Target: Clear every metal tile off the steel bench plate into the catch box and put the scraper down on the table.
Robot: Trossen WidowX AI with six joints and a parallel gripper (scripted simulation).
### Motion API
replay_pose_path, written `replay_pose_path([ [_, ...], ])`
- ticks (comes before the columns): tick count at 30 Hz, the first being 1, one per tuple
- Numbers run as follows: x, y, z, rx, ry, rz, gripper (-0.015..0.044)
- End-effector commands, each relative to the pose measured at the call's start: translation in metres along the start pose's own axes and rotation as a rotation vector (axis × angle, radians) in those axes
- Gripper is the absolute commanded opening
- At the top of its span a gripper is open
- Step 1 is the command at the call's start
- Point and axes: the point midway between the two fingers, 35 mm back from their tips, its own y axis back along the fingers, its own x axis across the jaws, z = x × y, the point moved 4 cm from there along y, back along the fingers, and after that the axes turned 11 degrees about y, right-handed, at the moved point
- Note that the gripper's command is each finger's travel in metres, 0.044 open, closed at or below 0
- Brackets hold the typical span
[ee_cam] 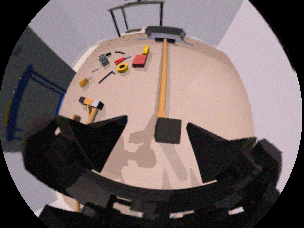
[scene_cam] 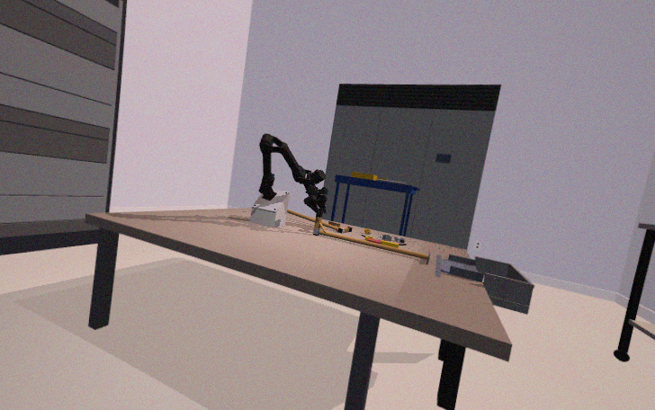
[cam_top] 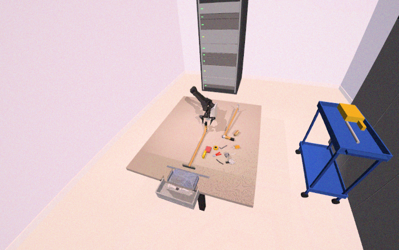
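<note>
The long scraper (cam_top: 198, 146) (scene_cam: 371, 243) (ee_cam: 163, 82) has a wooden handle running from below my gripper towards the far end. Its dark blade (cam_top: 188, 166) (scene_cam: 427, 258) is at the table, just short of the plate's near strip. Its dark grip block (ee_cam: 168, 131) is between and below the fingers, with space on both sides. My gripper (cam_top: 206, 120) (scene_cam: 318, 212) (ee_cam: 158, 122) is open and holds nothing. The steel bench plate (cam_top: 184, 177) is at the far table edge, with the catch box (cam_top: 175, 198) (scene_cam: 508, 291) beyond it. Pale pieces show near the box; single tiles are too small to tell.
A long-handled hammer (cam_top: 228, 137) (ee_cam: 92, 103) lies to one side of the scraper. Nearby are a red block (cam_top: 208, 149) (ee_cam: 139, 61), a tape measure (cam_top: 215, 147) (ee_cam: 122, 67) and several small tools. A blue cart (cam_top: 326, 132) stands beyond the table.
</note>
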Motion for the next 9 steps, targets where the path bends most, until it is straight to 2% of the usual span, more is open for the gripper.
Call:
replay_pose_path([
  [1,0.000,0.010,0.007,-0.005,-0.008,-0.001,0.0440],
  [9,0.001,0.030,0.016,-0.001,-0.009,0.003,0.0440],
])
